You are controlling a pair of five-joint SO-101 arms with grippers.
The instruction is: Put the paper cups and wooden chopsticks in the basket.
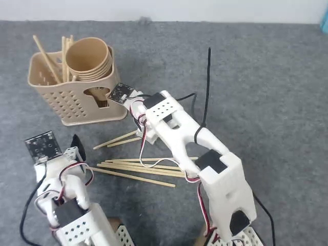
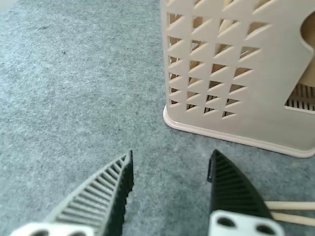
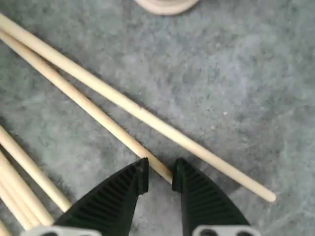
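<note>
A beige perforated basket (image 1: 77, 105) stands at the back left and holds stacked paper cups (image 1: 89, 56) and several upright wooden chopsticks (image 1: 65, 54). More chopsticks (image 1: 138, 169) lie loose on the grey carpet between the arms, and a pair (image 1: 115, 139) lies closer to the basket. My right gripper (image 3: 160, 169) is down at that pair, closing on the end of one chopstick (image 3: 88, 105), which still rests on the carpet beside its twin (image 3: 147, 115). My left gripper (image 2: 171, 162) hangs open and empty just in front of the basket (image 2: 236, 73).
Grey carpet covers the whole table. The right arm (image 1: 179, 133) stretches across the loose chopsticks. A black cable (image 1: 207, 87) rises behind it. The basket's foot (image 3: 165, 4) is just beyond the right gripper. Bare carpet lies to the right and at the back.
</note>
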